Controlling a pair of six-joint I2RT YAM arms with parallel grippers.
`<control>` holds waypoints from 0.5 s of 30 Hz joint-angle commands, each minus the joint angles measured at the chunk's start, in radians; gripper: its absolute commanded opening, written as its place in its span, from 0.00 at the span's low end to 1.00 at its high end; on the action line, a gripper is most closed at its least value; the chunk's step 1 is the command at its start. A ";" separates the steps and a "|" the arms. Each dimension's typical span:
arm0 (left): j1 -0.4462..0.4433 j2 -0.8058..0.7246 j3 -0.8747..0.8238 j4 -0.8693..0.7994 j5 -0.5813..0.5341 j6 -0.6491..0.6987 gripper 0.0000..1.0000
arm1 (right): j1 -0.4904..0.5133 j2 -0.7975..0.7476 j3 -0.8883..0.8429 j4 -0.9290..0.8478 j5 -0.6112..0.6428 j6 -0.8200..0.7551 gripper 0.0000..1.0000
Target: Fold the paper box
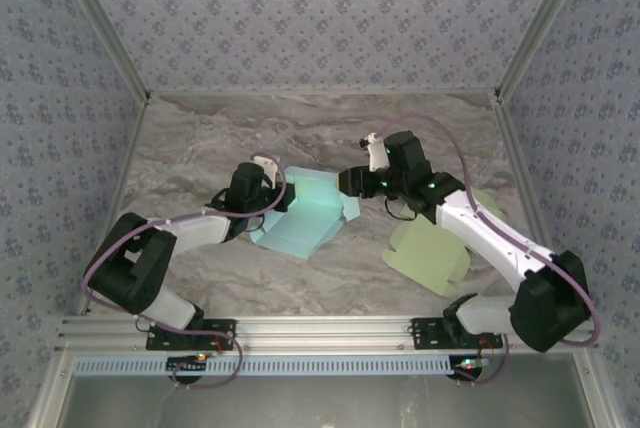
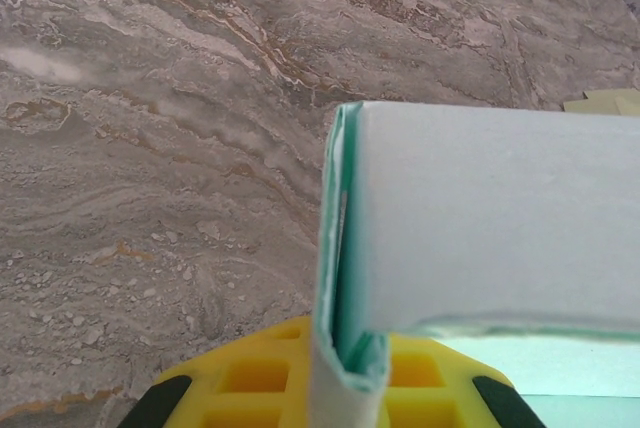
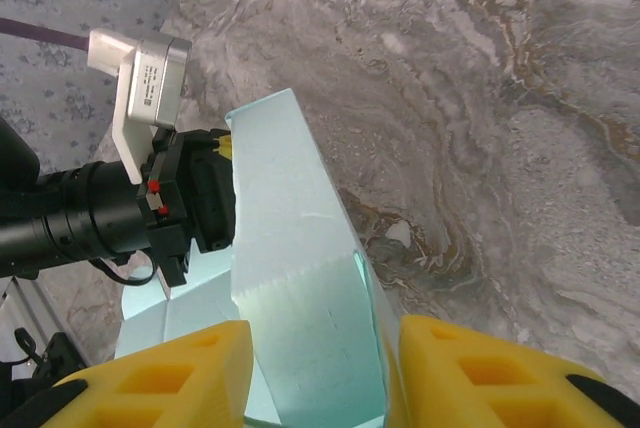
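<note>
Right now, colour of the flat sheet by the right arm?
Pale green sheet, clearest from the top camera.

Matt paper box (image 1: 305, 223), smooth marbled tabletop (image 1: 250, 138)

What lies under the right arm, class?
A flat pale green sheet lies on the table; the arm crosses its middle, so that part cannot be seen.

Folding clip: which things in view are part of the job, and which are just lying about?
In the job:
- teal paper box, part folded
- left claw, pinching one of its walls
- right claw, straddling another wall

Lying about:
- pale green cardboard blank, flat on the table, away from both claws
</note>
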 commanded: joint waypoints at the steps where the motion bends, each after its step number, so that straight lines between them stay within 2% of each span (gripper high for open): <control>1: 0.006 0.002 0.020 0.076 -0.027 -0.077 0.00 | -0.020 -0.052 -0.045 0.000 0.032 0.047 0.44; 15: 0.002 0.018 0.040 0.076 0.000 -0.080 0.00 | -0.007 -0.081 -0.121 0.155 -0.207 0.064 0.54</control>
